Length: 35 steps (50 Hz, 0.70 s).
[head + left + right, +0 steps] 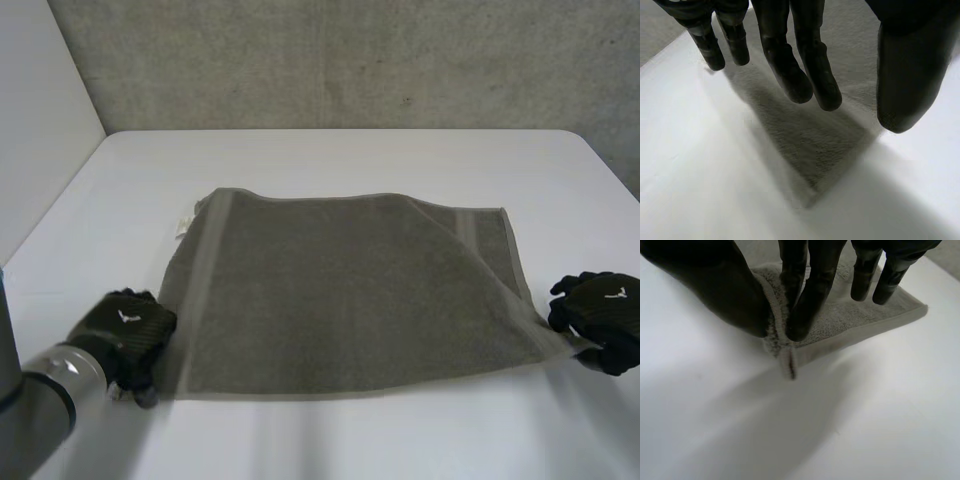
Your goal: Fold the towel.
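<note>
While spread in one layer over the middle of the white table (330, 150), shows no fold at all: grey-green towel (340, 290) with a paler band near each short end, lying flat except at its near right corner, raised slightly off the surface. Judged stage: the very start, with corners being taken and every fold left to make. Right hand (600, 312) at that raised corner, thumb (725, 290) and straight fingers (807, 310) closed on the hem from either side, the other fingers held apart above the cloth beyond. Left hand (128, 335) at the near left corner, fingers (790, 75) straight and spread, thumb well apart from them, hanging just above the corner with nothing clamped; contact with the cloth cannot be told. Likely remaining: securing the left corner, carrying the near edge over to the far edge, then any further halving. Small white tag (183, 224) at the far left corner, sticking out past the hem; no writing legible on it. Small white mark (612, 293) on the back of each hand, too small to read as letters. No brand name or other text anywhere.
</note>
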Available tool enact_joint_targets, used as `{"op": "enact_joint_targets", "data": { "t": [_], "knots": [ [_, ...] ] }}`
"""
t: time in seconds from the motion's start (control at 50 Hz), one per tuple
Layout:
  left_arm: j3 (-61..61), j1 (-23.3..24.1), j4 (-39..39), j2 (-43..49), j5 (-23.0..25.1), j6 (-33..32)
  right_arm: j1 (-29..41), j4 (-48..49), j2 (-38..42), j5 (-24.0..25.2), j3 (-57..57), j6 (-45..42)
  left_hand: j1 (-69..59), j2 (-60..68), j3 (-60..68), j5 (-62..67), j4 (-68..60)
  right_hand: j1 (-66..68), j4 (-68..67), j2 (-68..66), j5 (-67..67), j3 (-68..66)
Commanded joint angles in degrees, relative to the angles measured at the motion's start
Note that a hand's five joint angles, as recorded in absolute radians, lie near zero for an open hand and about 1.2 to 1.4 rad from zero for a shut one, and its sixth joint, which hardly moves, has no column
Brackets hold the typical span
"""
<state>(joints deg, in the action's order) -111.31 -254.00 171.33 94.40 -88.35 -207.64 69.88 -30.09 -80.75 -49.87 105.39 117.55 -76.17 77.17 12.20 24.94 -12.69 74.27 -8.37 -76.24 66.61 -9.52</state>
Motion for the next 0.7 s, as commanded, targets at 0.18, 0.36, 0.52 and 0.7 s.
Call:
{"op": "enact_joint_targets", "data": {
  "t": [0.18, 0.36, 0.52, 0.7],
  "knots": [
    [23.94, 2.62, 10.07, 13.44, -0.42, -1.46, 16.76, 6.8, 12.63, -6.19, -28.82, 14.09, -3.83, 2.83, -2.2, 45.06, 2.69, 5.73, -1.63, -3.76, 3.39, -0.48],
    [16.94, 8.25, 9.72, 12.66, -0.25, 0.66, 19.15, 9.69, 12.37, -10.23, -27.25, 20.32, 53.89, -54.89, -2.2, -12.65, 2.69, 5.73, -1.63, -3.76, 3.39, -0.48],
    [10.6, 8.87, 9.9, 11.25, -0.16, 0.83, 18.53, 21.2, 13.42, -16.91, -28.21, 37.64, 66.8, -67.8, -2.2, -24.94, 2.69, 5.73, -1.63, -3.76, 3.39, -0.48],
    [5.42, 10.72, 10.51, 10.81, -0.25, 0.83, 18.62, 27.0, 15.44, -19.29, -28.66, 46.0, 66.8, -67.8, -2.2, -24.94, 2.69, 5.73, -1.63, -3.76, 3.39, -0.48]
  ]
}}
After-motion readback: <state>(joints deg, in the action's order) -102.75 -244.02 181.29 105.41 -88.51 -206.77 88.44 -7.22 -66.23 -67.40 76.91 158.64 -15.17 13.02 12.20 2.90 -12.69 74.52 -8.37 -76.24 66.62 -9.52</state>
